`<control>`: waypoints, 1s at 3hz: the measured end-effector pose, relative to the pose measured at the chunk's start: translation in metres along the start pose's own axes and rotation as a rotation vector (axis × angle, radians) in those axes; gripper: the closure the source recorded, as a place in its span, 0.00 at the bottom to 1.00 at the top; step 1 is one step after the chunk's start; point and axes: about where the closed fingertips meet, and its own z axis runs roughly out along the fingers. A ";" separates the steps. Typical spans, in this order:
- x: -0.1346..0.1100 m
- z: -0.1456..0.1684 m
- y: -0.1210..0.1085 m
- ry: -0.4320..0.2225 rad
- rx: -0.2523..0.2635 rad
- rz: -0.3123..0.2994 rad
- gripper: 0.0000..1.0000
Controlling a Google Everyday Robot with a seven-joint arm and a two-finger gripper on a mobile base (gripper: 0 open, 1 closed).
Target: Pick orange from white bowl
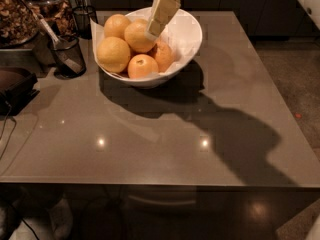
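At the far left a small dark mesh cup (67, 54) with a pale utensil (50, 31) leaning in it stands on the glossy grey-brown worktop (150, 149), just beside the wide, glossy white bowl (189, 36) with its slanted rim. In the bowl we see five fruits: three larger pale yellow-orange ones (114, 54) heaped at its left and back, and two smaller, deeper-orange ones (143, 66) lying low at the front. The task's thing, a round, dimpled, pale yellow-orange orange (136, 38), sits on top of the heap near the bowl's middle. The cream-coloured gripper (152, 30) slants down from the upper edge, its tip at that orange's right shoulder, touching it or nearly so; we cannot tell whether the jaws are apart, together or clamped on the fruit. We judge this the reach-and-grasp step, the orange not yet lifted. The next move calls for the jaws to straddle the orange squarely, close firmly, and lift clear of the rim without nudging its neighbours. To the right the arm's broad shadow (235, 139) falls across the worktop.
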 end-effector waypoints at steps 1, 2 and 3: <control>0.002 0.013 -0.007 0.040 -0.012 0.041 0.00; 0.006 0.026 -0.008 0.064 -0.044 0.080 0.19; 0.008 0.038 -0.004 0.075 -0.084 0.104 0.29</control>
